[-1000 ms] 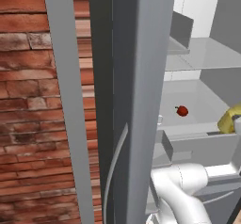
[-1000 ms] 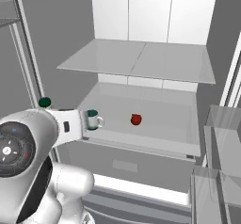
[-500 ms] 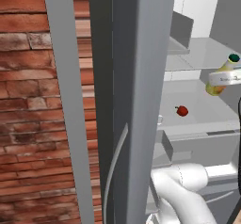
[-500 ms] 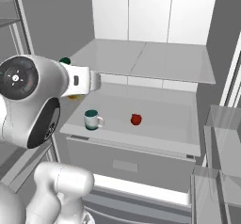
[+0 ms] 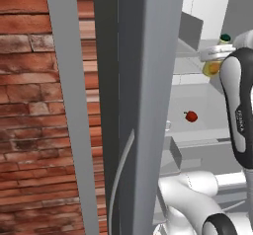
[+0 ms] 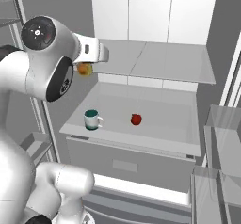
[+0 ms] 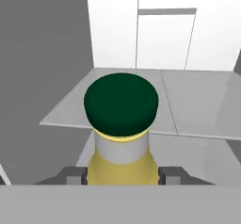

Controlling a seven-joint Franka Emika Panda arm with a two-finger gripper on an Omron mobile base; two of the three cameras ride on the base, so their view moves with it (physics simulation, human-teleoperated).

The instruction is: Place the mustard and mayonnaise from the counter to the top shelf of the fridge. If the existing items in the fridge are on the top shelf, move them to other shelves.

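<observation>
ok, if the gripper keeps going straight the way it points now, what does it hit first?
Probably nothing soon. The gripper, shut on the mustard, points over the top shelf toward the fridge's white back wall. That wall comes first, though depth is unclear.

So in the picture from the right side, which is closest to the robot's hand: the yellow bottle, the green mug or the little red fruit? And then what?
1. Yellow mustard bottle with the dark cap: held in the hand, up by the top shelf.
2. Teal-green mug with a white band: lower shelf, left side.
3. Small round red fruit: same shelf, further right.
</observation>
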